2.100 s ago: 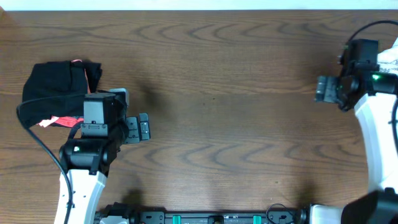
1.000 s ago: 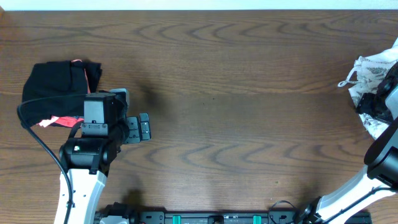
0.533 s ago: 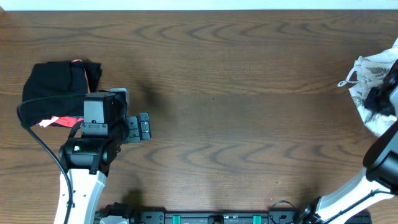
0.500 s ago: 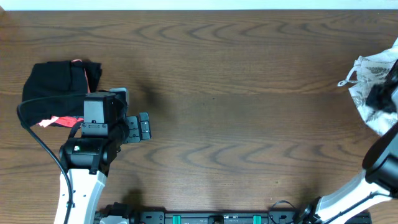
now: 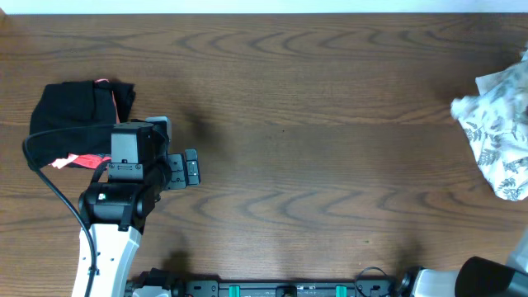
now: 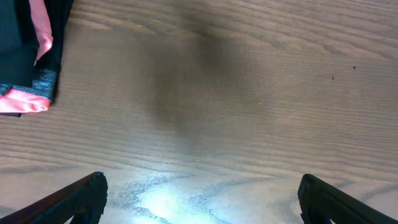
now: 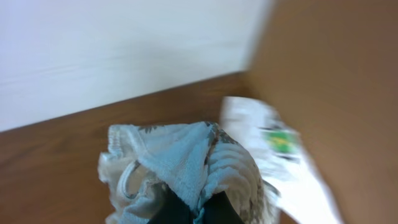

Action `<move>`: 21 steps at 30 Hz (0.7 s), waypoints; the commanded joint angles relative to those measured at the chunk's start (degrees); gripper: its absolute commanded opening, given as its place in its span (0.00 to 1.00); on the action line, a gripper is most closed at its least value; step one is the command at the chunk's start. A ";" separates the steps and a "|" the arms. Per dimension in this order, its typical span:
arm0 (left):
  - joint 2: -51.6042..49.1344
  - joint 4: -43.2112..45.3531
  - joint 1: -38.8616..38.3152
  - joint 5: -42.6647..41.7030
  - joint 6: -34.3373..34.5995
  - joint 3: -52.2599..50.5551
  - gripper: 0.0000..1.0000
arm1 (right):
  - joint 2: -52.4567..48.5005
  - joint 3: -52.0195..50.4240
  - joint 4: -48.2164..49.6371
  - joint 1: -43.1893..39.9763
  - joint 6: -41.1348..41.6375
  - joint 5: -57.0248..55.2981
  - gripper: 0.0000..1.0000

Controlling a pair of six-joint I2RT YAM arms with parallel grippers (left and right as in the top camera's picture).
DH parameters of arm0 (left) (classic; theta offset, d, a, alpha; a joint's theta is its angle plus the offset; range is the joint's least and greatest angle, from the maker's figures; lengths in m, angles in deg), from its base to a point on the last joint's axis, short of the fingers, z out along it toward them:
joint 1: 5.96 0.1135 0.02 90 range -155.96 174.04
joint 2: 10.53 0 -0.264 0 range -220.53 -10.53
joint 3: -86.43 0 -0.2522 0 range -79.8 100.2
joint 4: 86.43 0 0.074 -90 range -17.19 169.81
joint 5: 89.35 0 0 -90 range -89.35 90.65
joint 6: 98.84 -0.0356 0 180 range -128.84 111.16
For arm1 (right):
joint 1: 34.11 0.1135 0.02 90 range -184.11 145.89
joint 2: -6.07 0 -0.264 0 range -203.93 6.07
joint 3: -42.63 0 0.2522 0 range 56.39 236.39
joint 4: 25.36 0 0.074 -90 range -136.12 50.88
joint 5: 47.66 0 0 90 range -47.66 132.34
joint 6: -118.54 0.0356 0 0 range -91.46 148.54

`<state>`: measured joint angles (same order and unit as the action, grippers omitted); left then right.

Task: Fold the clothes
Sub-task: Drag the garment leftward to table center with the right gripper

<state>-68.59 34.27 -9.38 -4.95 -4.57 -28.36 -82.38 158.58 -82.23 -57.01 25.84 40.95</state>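
The dress point(image 5: 499, 136) has shifted, bunched and pinched in the right hand point(image 7: 194, 211).

No text, brand, number or sign can be read in any view. A white sheet point(image 7: 249, 118) with a small green mark is seen beside the clothes point(image 7: 174, 155) in the right wrist view, but it is blurred and nothing on it can be made out.

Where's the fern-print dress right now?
Overhead, the dress is bunched at the right edge of the table, pinched in the right gripper, far from the black bundle.
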 commanded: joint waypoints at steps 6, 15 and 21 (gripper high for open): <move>0.09 0.17 0.31 0.04 0.15 1.07 0.98 | -5.46 -0.39 3.26 21.22 7.54 5.86 0.01; 0.09 0.17 0.31 0.07 0.15 1.07 0.98 | -14.51 -0.39 17.86 43.08 12.98 -7.74 0.01; 0.07 0.20 0.31 0.07 0.13 1.07 0.98 | -22.49 -0.42 17.70 54.10 12.92 -1.97 0.01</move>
<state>-68.59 34.60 -9.38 -4.95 -4.57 -28.36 -101.26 158.08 -63.83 -7.33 37.45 36.54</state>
